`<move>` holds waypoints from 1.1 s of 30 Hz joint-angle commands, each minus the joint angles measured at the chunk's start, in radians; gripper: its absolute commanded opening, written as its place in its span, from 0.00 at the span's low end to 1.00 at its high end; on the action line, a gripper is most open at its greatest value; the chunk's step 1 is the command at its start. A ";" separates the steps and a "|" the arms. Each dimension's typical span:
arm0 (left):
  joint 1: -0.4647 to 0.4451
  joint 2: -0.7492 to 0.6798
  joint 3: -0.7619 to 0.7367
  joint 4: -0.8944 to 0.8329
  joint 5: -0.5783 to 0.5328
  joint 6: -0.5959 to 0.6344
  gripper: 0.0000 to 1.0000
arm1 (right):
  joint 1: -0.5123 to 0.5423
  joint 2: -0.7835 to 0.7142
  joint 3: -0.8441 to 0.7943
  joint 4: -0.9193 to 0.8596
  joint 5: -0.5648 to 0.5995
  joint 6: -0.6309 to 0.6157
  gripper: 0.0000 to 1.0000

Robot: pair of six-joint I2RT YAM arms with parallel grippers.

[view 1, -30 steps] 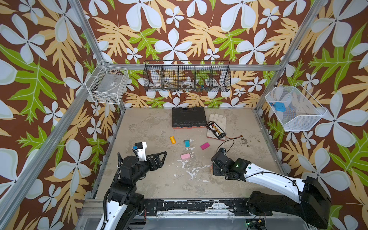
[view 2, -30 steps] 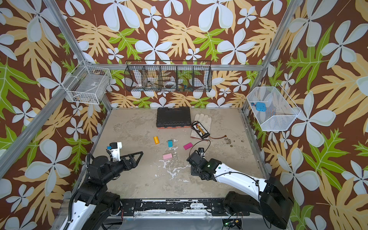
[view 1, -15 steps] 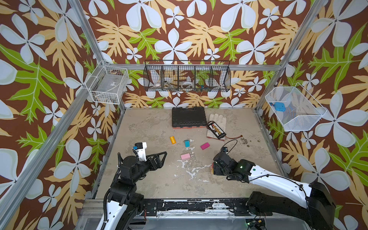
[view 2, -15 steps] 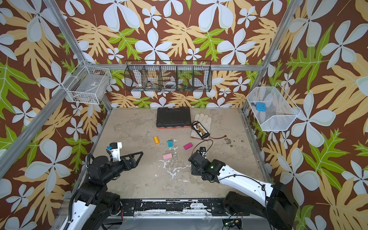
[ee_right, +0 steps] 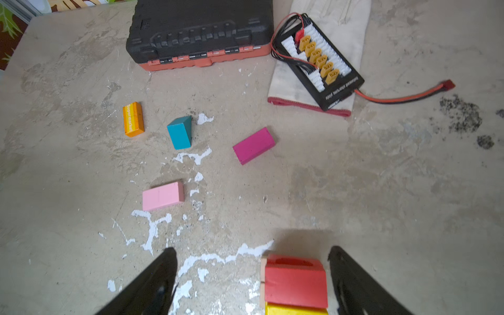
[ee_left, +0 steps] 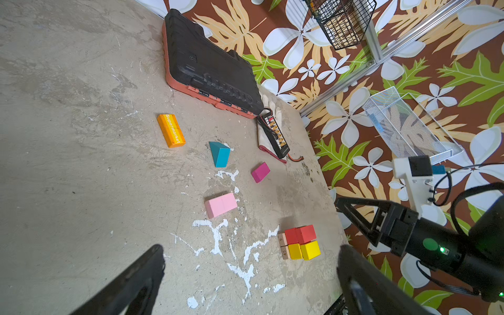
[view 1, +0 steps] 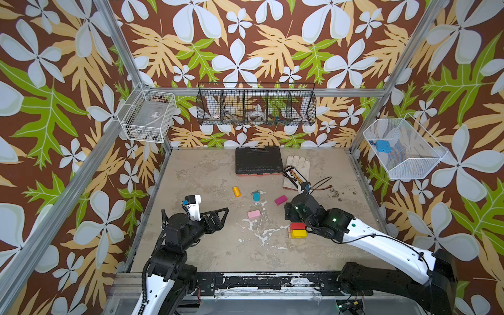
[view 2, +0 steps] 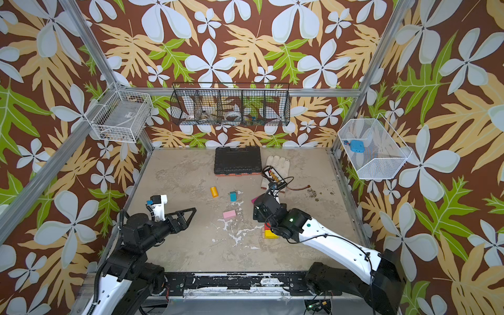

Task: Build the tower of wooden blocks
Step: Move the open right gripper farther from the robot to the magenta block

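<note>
The wood block tower (view 1: 297,230) stands right of the floor's middle: a red block beside a yellow one on tan planks, also seen in the left wrist view (ee_left: 300,242). My right gripper (view 1: 289,214) hovers just behind it, open. In the right wrist view the red block (ee_right: 296,283) lies between the open fingers (ee_right: 252,253), near one finger and touching neither. Loose orange (view 1: 236,191), teal (view 1: 255,196), magenta (view 1: 281,200) and pink (view 1: 254,214) blocks lie further back. My left gripper (view 1: 222,215) is open and empty at the left.
A black tool case (view 1: 258,161) lies at the back. Beside it a white glove (view 1: 297,163) carries a black-and-yellow battery board (view 1: 296,174) with wires. Wire baskets (view 1: 256,107) hang on the walls. White paint smears (view 1: 259,234) mark the floor.
My right gripper has opened wider and drawn away from the tower toward the back, uncovering the red and yellow blocks. The left arm has not moved.
</note>
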State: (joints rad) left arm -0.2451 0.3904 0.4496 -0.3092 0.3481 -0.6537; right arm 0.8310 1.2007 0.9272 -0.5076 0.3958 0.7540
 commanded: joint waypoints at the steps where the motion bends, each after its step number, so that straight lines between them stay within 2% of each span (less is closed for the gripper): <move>1: 0.000 0.003 0.000 0.025 -0.001 0.000 1.00 | -0.040 0.093 0.041 0.068 -0.010 -0.057 0.85; 4: -0.001 0.011 0.000 0.025 0.001 -0.001 1.00 | -0.083 0.207 0.074 0.115 -0.073 -0.072 0.84; 12: -0.001 0.017 -0.002 0.028 0.004 -0.001 1.00 | -0.150 0.488 0.217 0.156 -0.147 -0.096 0.82; 22: -0.002 0.020 -0.002 0.029 0.012 -0.001 1.00 | -0.178 0.742 0.409 0.105 -0.098 -0.102 0.81; 27: 0.000 0.004 -0.003 0.031 0.009 -0.001 1.00 | -0.188 0.800 0.432 0.094 -0.061 -0.102 0.79; 33: -0.002 0.019 -0.004 0.030 0.014 -0.001 1.00 | -0.207 0.782 0.366 0.109 -0.051 -0.099 0.78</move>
State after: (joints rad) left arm -0.2451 0.4088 0.4458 -0.2955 0.3519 -0.6537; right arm 0.6281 1.9968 1.3132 -0.3943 0.3145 0.6506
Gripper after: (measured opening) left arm 0.998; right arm 0.786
